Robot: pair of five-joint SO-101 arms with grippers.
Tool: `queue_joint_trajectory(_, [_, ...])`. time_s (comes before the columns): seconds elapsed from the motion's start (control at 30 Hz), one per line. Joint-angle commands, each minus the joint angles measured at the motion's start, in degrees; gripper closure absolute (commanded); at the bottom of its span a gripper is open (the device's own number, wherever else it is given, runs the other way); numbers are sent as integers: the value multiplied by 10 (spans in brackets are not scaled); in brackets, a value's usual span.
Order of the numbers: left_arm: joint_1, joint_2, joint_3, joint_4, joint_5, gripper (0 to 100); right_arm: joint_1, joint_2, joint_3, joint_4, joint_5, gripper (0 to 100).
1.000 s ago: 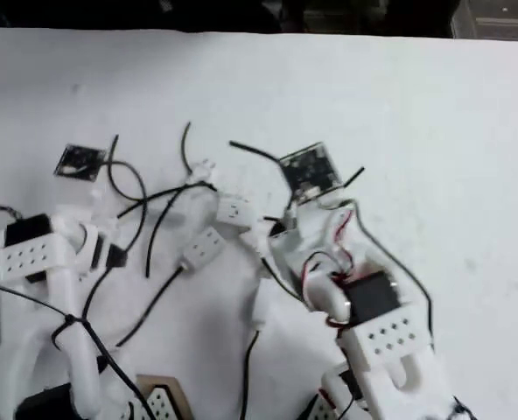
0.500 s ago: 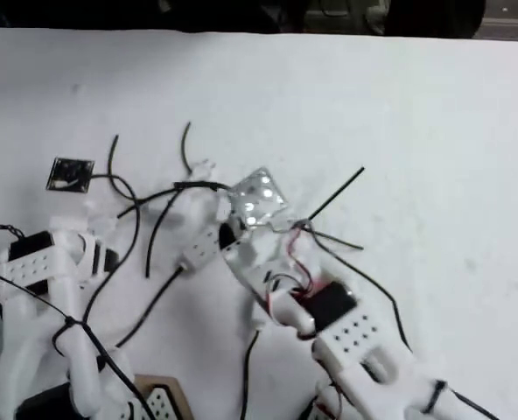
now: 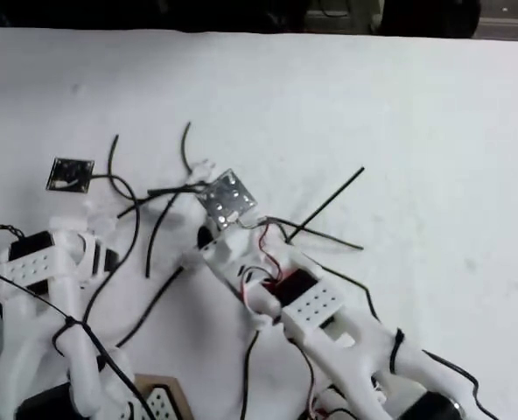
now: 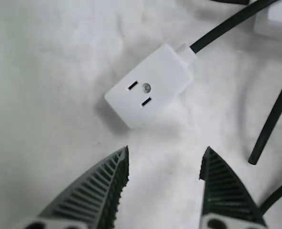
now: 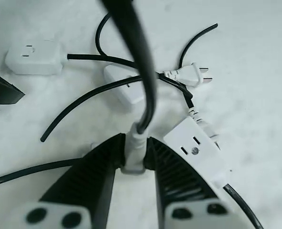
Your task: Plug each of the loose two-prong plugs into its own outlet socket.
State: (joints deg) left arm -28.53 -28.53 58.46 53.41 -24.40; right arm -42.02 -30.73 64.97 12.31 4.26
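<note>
We see right gripper [image 5: 135, 142] clamped on white plug body with black cord [image 5: 133, 161], beside white rectangular outlet socket [image 5: 196, 148]. Left gripper [image 4: 165, 160] spread apart near second white socket [image 4: 150, 87].

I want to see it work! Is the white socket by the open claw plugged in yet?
Not yet, it's empty: the white socket lies face up with both slots bare.

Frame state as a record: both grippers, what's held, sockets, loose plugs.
left gripper: open, above a white outlet socket, apart from it
right gripper: shut on a white plug with a black cord
second socket: face up, beside the right gripper
loose plug: two prongs, lying on the table
</note>
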Motion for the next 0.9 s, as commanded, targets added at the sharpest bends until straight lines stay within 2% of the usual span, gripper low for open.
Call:
queue_joint_trajectory(0.0, [-3, -16, -1, -10, 5, 755, -5, 36, -4, -49, 2, 981])
queue_joint_trajectory(0.17, [-3, -16, -1, -10, 5, 755, -4, 102, -4, -105, 3, 981])
queue_joint_trajectory(0.87, [-2, -17, 5, -11, 5, 755, 17, 117, -34, -91, 3, 981])
